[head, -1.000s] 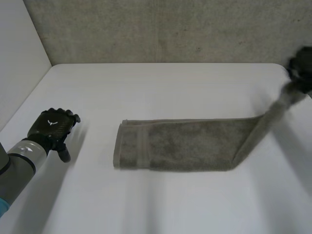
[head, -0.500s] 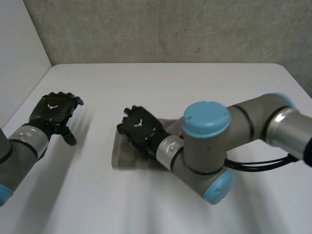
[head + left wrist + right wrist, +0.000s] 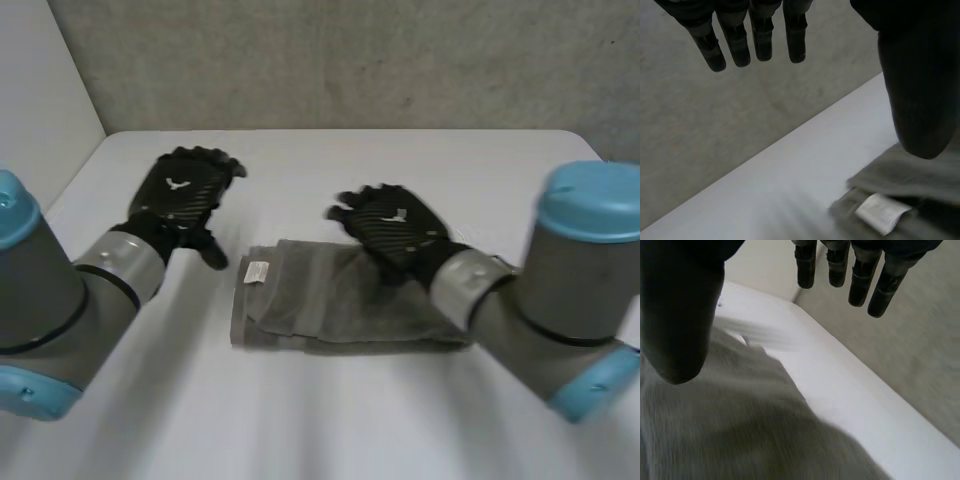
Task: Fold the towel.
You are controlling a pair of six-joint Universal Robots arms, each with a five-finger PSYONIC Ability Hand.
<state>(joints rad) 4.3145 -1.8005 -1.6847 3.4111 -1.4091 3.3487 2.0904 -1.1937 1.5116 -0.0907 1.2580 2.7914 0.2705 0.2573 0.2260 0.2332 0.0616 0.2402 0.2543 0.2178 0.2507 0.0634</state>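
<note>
Lying doubled over, the grey towel (image 3: 320,305) is seen on the white table (image 3: 330,160) under the right hand (image 3: 395,228), with its white tag (image 3: 257,271) near the thumb of the left hand (image 3: 185,195). Both hands are spread wide, with nothing gripped. The top layer should be patted flat and the edges lined up

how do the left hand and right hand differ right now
The left hand is over bare table beside the towel; the right hand is over it. The left hand's thumb is by the white label, the right hand's over plain cloth. Both are open, holding nothing.
</note>
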